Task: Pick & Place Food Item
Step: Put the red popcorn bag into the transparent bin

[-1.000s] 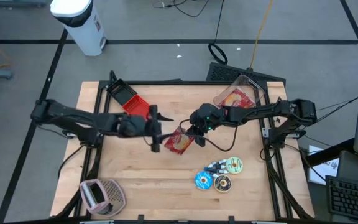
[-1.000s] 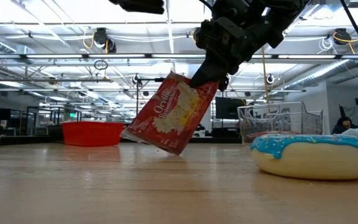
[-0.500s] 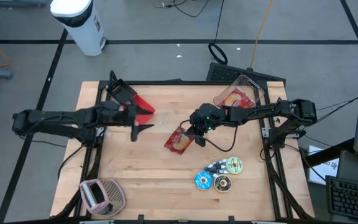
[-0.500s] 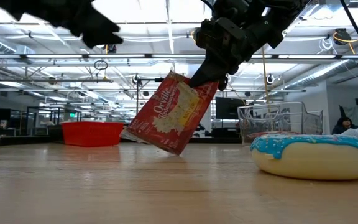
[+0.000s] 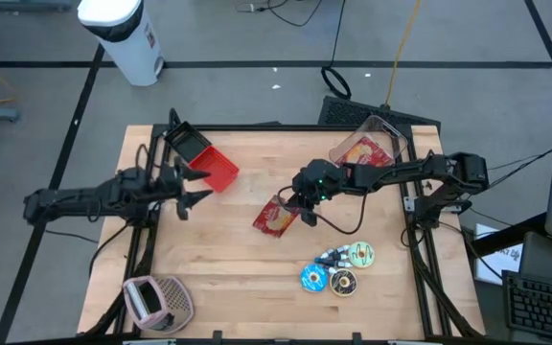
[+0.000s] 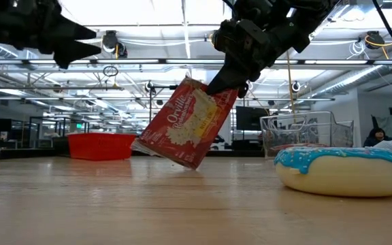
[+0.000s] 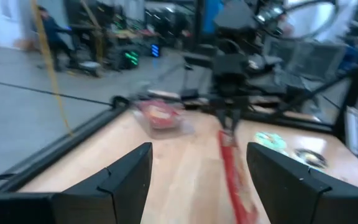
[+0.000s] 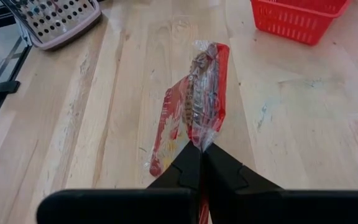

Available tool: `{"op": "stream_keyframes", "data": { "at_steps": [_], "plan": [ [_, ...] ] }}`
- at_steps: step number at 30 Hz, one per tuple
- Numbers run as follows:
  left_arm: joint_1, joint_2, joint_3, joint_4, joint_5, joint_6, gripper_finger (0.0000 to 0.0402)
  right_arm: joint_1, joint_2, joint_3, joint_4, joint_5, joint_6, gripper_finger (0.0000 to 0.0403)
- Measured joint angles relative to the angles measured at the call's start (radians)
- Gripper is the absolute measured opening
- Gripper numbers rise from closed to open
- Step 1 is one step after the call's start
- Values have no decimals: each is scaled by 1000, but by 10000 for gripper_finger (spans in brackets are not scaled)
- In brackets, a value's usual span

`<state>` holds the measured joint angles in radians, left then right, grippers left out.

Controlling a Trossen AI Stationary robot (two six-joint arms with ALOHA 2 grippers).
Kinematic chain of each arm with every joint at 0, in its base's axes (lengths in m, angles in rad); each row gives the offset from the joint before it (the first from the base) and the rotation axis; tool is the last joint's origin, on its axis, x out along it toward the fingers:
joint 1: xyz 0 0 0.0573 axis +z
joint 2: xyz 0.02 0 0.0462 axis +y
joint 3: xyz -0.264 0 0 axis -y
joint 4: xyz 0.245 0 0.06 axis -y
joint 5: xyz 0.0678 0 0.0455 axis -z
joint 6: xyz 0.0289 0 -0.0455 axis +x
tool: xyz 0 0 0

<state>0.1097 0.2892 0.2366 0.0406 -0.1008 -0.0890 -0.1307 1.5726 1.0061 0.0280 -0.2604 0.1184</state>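
The left wrist view is blurred throughout: the packet [image 7: 232,177] there is only a red streak, and the discs [image 7: 291,149] beyond it are smears. In the low view the blue doughnut [image 6: 346,169] ends just inside the right edge. The packet's top corner is hidden inside the right hand [image 8: 201,163].

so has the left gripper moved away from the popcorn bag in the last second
Yes. In the high view the left gripper, open, has pulled back from the popcorn bag toward the table's left edge, now just below the red basket.
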Motion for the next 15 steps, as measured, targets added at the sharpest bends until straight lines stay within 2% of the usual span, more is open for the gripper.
{"op": "stream_keyframes", "data": {
  "at_steps": [7,15],
  "plan": [
    [0,-136,-64,-7,-50,1,267,2,0,0,0,0,0,0],
    [0,-183,-149,-8,-74,-55,267,2,0,0,6,0,0,0]
  ]
}}
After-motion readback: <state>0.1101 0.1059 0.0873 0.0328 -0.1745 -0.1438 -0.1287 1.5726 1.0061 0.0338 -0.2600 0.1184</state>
